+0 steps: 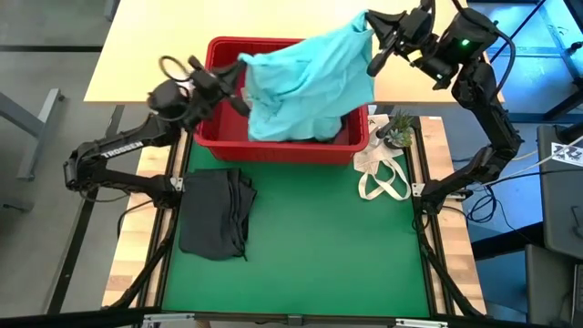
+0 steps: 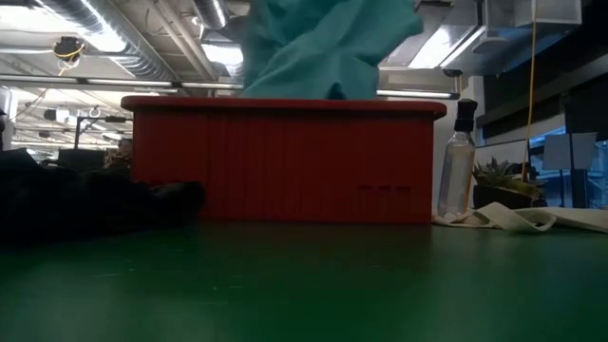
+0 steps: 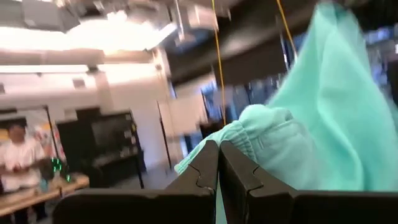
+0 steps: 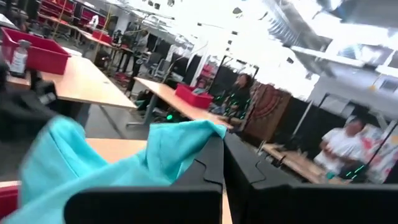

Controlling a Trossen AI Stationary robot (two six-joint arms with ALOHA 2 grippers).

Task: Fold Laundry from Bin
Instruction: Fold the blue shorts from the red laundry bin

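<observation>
The teal garment (image 1: 308, 80) hangs stretched above the bin (image 1: 351, 146), its long axis running from about ten o'clock to two o'clock in the high view, the higher end toward two o'clock. It is soft, matte cloth, bunched into loose folds, with a gathered ribbed hem showing in the left wrist view (image 3: 273, 134). The left gripper (image 1: 239, 84) is clenched on the garment's edge at the ten o'clock end, fingers (image 3: 202, 171) pressed together with cloth pinched between them. The right gripper (image 1: 375, 44) is clamped on the opposite corner at two o'clock, over the bin's far right corner, with teal fabric (image 4: 124, 158) draped by its fingers. The bin is red plastic, rectangular, with ribbed walls (image 2: 285, 161) and a thick rim. At eight o'clock from it a dark garment (image 1: 217, 214) lies folded on the green mat (image 1: 319, 246), a rough rectangle lying lengthwise from twelve to six. At four o'clock from the bin lies a white bag (image 1: 383, 173) with loop handles.
</observation>
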